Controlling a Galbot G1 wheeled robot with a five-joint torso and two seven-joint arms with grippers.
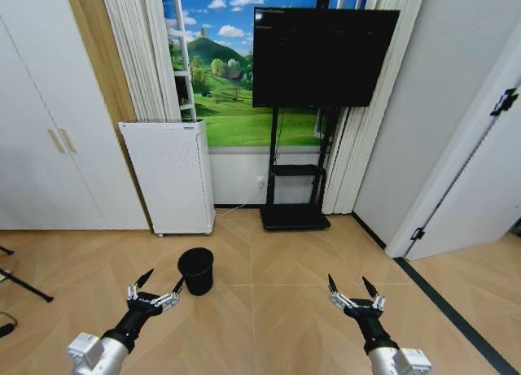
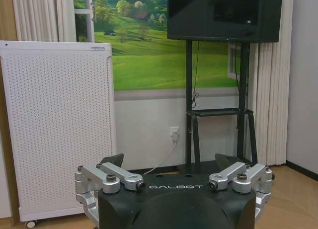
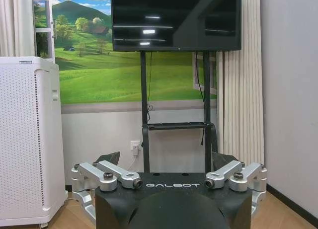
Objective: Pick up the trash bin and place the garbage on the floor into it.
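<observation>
The room has a pale wooden herringbone floor (image 1: 277, 318), white walls and a window mural of green hills behind cream curtains. Taking the trash bin (image 1: 196, 270) as the landmark: it is a small black round bin standing upright on the floor, slightly tapered, with its mouth open upward. Nearest the robot, the left gripper (image 1: 159, 286) hovers just beside the bin, a little nearer than it and to its left, its dark fingers spread apart with nothing between them; one fingertip reaches close to the bin's wall, though I cannot tell whether it touches. The right gripper (image 1: 352, 286) hangs at about the same depth, well apart to the bin's right, its two fingers likewise spread wide and empty. In each wrist view the gripper's own fingers (image 2: 112, 162) (image 3: 108, 158) stand parted above the black body. Beyond the bin, slightly to its left, a tall white perforated appliance (image 1: 169, 176) stands against the wall. Farther back and to the bin's right, a black television (image 1: 323, 56) sits on a black floor stand (image 1: 295, 188).
</observation>
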